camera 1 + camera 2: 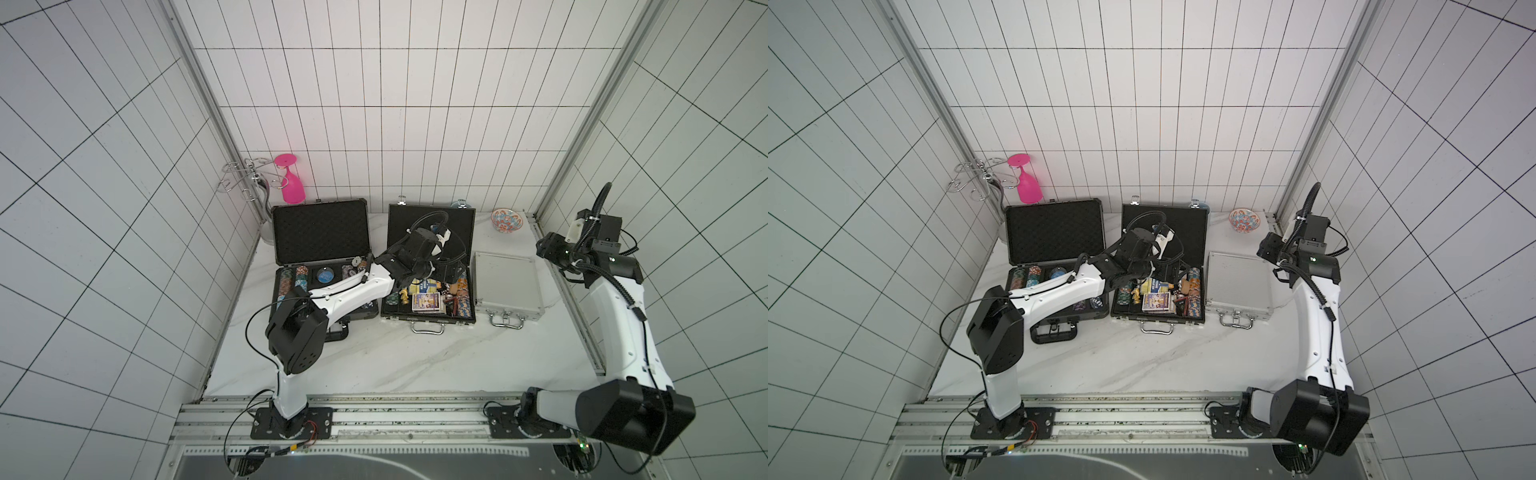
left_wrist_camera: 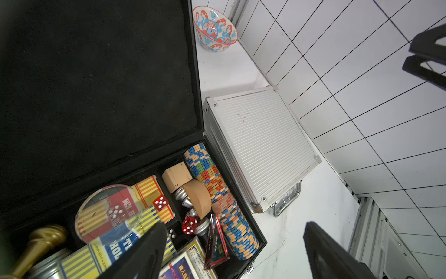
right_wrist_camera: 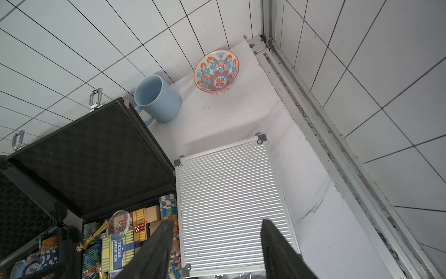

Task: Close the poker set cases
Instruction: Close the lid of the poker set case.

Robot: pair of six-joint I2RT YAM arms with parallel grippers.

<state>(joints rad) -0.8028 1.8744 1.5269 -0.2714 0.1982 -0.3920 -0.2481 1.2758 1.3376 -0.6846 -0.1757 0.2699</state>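
While its fingers (image 2: 144,256) stand far apart with nothing between them, the left pincer (image 2: 236,225) hangs over the tray of the medium black case (image 1: 402,232), just in front of that case's raised, foam-lined lid. One finger lies over the card boxes (image 2: 147,190), and the other lies past the case's front corner, over bare table (image 1: 415,365). Whether either finger touches the contents I cannot tell. The tray below holds rows of poker chips (image 2: 210,176), red dice (image 2: 160,202) and a round magnifying glass (image 2: 108,212). The right pincer (image 3: 217,222) is about half open, also empty, and hovers clear above the ribbed top of the small silver case (image 3: 229,200). That case lies flat and shut just beside the black case, with its handle toward the robot. In both top views this pincer sits raised near the table's right edge. Farther left, the large dark-grey case (image 1: 320,232) is open too, its lid upright and chips in its tray, with the left arm (image 1: 353,291) crossing above it. Along the back wall are a patterned bowl (image 1: 506,220), a blue mug (image 3: 156,99) and a pink glass (image 1: 291,185) hung upside down on a wire rack (image 1: 241,178).
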